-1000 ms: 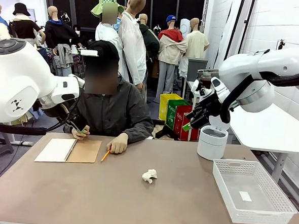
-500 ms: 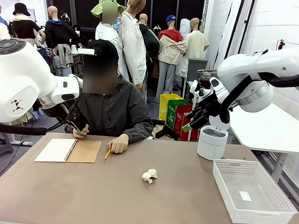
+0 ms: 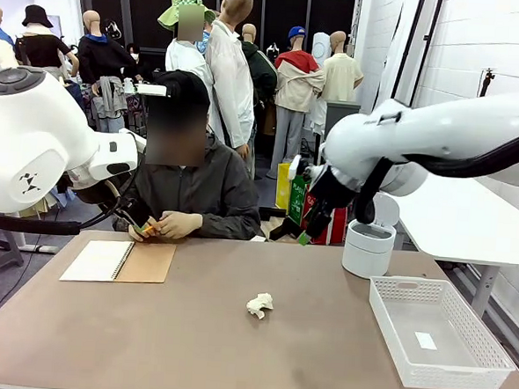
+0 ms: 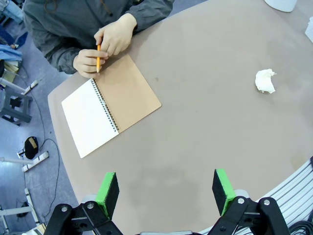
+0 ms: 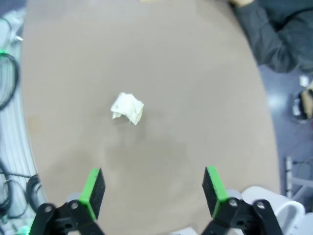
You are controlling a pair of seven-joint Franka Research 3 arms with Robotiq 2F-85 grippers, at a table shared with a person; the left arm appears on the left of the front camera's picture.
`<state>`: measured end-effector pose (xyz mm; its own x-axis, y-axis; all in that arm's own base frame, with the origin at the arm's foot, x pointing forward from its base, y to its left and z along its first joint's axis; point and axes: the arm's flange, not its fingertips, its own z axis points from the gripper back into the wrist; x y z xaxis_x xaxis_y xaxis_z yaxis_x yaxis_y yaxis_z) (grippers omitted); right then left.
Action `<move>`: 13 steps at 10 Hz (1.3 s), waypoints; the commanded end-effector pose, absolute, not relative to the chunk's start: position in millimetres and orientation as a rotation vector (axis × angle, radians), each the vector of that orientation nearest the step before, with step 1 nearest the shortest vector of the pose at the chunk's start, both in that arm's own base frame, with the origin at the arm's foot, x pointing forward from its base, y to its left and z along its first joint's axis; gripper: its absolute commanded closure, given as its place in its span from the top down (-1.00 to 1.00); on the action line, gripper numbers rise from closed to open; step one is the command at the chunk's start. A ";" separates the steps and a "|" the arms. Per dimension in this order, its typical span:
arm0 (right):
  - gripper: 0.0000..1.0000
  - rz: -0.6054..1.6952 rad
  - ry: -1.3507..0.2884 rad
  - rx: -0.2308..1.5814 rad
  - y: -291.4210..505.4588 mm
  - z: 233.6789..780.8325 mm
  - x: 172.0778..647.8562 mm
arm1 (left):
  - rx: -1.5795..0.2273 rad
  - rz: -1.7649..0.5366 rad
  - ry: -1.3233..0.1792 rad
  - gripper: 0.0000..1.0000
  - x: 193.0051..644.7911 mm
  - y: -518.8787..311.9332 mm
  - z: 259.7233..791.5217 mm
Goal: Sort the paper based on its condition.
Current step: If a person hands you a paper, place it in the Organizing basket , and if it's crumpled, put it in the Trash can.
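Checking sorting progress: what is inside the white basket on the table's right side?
The white basket holds one small flat white piece on its floor, and nothing else that shows. Its near wall covers the strip of floor just behind it.

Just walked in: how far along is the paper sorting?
Done: nothing clearly sorted. In hand: the right gripper hangs facing the wad, jaws open, empty. Left: the wad lies on the table; basket and bin await.
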<state>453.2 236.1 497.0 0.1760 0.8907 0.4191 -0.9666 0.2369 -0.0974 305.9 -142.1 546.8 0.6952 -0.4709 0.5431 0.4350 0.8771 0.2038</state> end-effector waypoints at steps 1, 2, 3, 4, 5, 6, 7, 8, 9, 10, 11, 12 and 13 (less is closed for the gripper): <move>1.00 1.324 -0.308 0.193 260.9 487.9 465.2 | 0.066 -0.517 -0.620 1.00 306.0 -140.7 547.1; 1.00 1.330 -0.279 0.189 269.8 476.1 466.5 | 0.066 -0.517 -0.620 1.00 306.0 -140.7 547.1; 1.00 1.323 -0.262 0.183 274.2 466.5 468.0 | 0.066 -0.517 -0.620 1.00 306.0 -140.7 547.1; 1.00 1.317 -0.247 0.187 275.7 459.8 467.6 | 0.066 -0.517 -0.620 1.00 306.0 -140.7 547.1; 1.00 1.299 -0.242 0.195 273.3 456.5 467.4 | 0.066 -0.517 -0.620 1.00 306.0 -140.7 547.1; 1.00 1.287 -0.267 0.206 261.6 462.0 465.9 | 0.066 -0.517 -0.620 1.00 306.0 -140.7 547.1; 1.00 1.325 -0.260 0.203 273.6 451.3 465.4 | 0.066 -0.517 -0.620 1.00 306.0 -140.7 547.1; 1.00 1.325 -0.260 0.203 273.6 451.3 465.4 | 0.066 -0.517 -0.620 1.00 306.0 -140.7 547.1; 1.00 1.325 -0.260 0.203 273.6 451.3 465.4 | 0.066 -0.517 -0.620 1.00 306.0 -140.7 547.1; 1.00 1.325 -0.260 0.203 273.6 451.3 465.4 | 0.066 -0.517 -0.620 1.00 306.0 -140.7 547.1; 1.00 1.321 -0.263 0.204 271.9 453.2 465.7 | 0.066 -0.517 -0.620 1.00 306.0 -140.7 547.1; 1.00 1.306 -0.247 0.181 285.2 446.5 466.5 | 0.066 -0.517 -0.620 1.00 306.0 -140.7 547.1; 1.00 1.290 -0.225 0.138 299.0 435.8 467.2 | 0.066 -0.517 -0.620 1.00 306.0 -140.7 547.1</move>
